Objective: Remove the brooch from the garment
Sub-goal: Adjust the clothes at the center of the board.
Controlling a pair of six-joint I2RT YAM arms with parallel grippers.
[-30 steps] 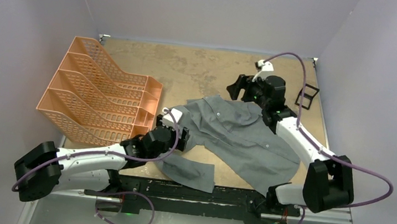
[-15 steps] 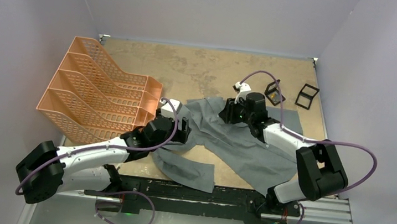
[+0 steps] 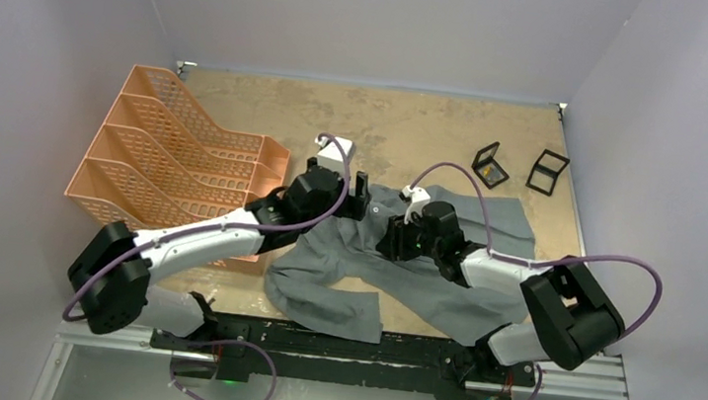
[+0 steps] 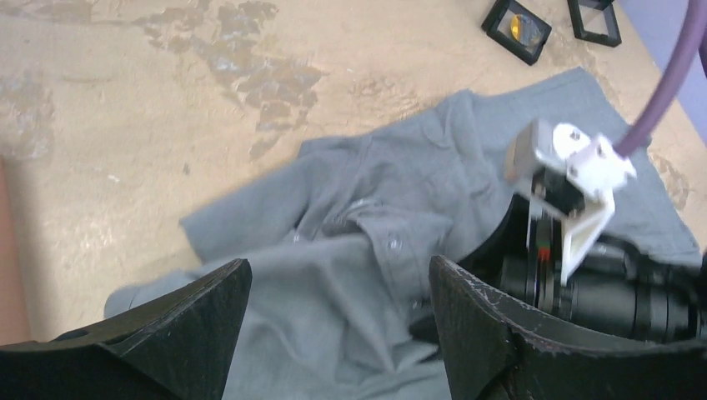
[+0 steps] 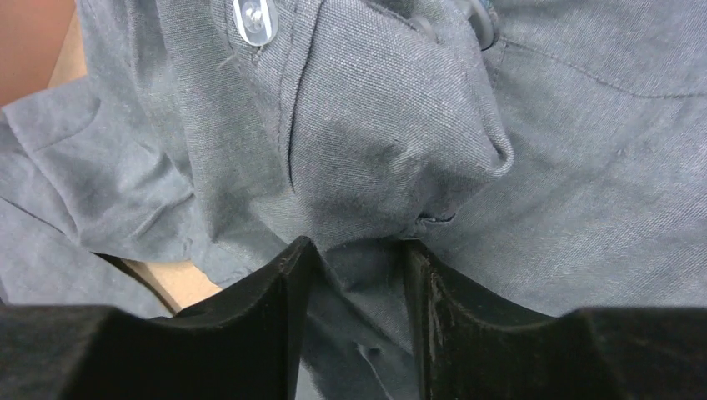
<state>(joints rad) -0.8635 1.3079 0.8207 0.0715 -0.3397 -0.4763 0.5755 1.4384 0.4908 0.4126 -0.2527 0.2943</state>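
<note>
The garment (image 3: 335, 292) is a grey button-up shirt, crumpled across the middle of the table. In the right wrist view the garment (image 5: 375, 125) fills the picture, with a clear button (image 5: 250, 17) at the top. My right gripper (image 5: 357, 250) is partly open around a raised fold of the cloth near the button placket, and shows from above as the right gripper (image 3: 388, 238). My left gripper (image 3: 356, 188) hovers open over the shirt's far left part. Between the left gripper's (image 4: 338, 275) wide fingers lies loose garment (image 4: 367, 192), untouched. No brooch shows in any view.
An orange file rack (image 3: 174, 171) stands at the left, close behind my left arm. Two small open black boxes (image 3: 490, 165) (image 3: 549, 171) sit at the far right. The right arm's wrist (image 4: 575, 183) lies close beside my left gripper's right finger.
The right arm swung from the far right down onto the shirt's middle and partly closed around a fold. The left arm moved from the near left to the shirt's far side. The shirt bunched.
</note>
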